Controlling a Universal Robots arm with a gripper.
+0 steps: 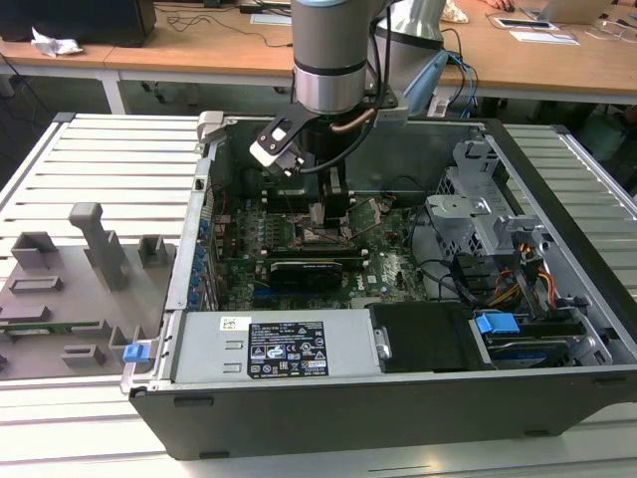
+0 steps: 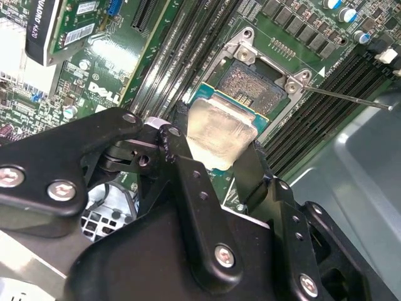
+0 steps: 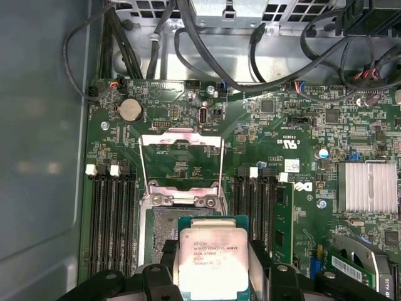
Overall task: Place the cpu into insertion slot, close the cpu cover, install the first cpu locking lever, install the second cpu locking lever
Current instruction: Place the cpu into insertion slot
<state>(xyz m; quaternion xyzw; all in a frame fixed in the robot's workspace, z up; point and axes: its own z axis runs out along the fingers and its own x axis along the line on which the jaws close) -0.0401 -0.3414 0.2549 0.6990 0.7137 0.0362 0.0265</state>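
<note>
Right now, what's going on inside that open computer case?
The robot arm's black gripper is clamped on a small flat square chip with a pale silver-grey metal face, holding it over the green board at the edge of the square black socket. The chip is not seated yet. The thin silver-grey metal cover frame is swung open, off the socket.

Robotics lab set up in an office-like room, as I saw it from my remote station. An industrial arm (image 1: pixel 333 50) stood over an opened computer case (image 1: pixel 398 408), its green board (image 1: pixel 388 269) exposed. The case lay on a slatted metal tabletop (image 1: pixel 109 159) beside grey moulded fixtures (image 1: pixel 95 244). Behind these ran long wooden desks (image 1: pixel 199 55) bearing papers (image 1: pixel 542 37).
</note>
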